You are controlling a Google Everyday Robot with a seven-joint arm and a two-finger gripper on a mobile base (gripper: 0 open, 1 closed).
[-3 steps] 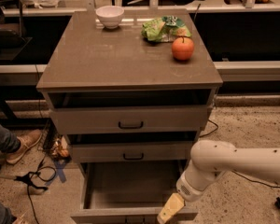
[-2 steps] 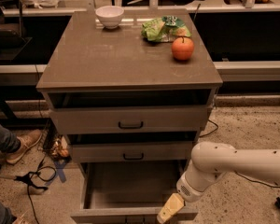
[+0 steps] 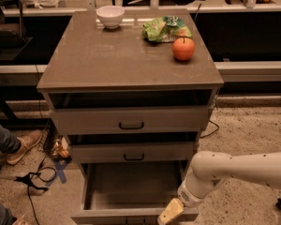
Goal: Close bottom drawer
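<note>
The bottom drawer (image 3: 131,191) is the lowest of three in the grey-brown cabinet (image 3: 126,55). It is pulled far out, and its empty inside shows. Its front panel (image 3: 107,216) lies at the lower edge of the view. My gripper (image 3: 170,212) comes in from the right on a white arm and is at the right end of that front panel, touching or just in front of it. The drawer's handle is cut off by the frame edge.
The top drawer (image 3: 131,119) and middle drawer (image 3: 133,152) stand slightly open. On the cabinet top are a white bowl (image 3: 110,16), a green chip bag (image 3: 165,28) and an apple (image 3: 183,48). A person's foot (image 3: 22,145) and cables (image 3: 35,179) lie on the floor at left.
</note>
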